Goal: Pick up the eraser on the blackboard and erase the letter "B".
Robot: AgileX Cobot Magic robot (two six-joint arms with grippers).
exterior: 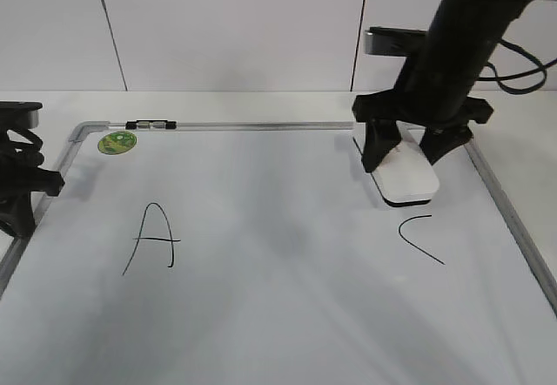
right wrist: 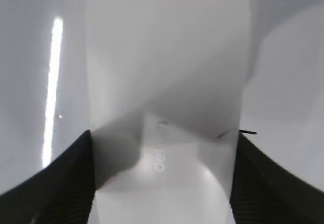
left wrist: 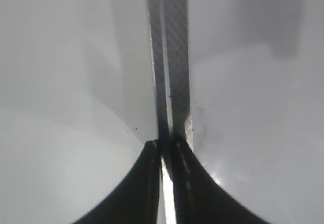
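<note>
Over on the far left the left gripper point(exterior: 22, 195) sits idle at the edge of the blackboard point(exterior: 261, 315), fingers pressed together on nothing. Then come the "A" point(exterior: 152, 239), a bare patch in the middle with no "B" visible, and the "C" point(exterior: 420, 237). On the right the right gripper point(exterior: 407, 154) straddles the eraser point(exterior: 406, 176), which is lifted off the board by the far-right frame; the pads are pinching it. My call: keep it level and square when lifting or letting go.
</note>
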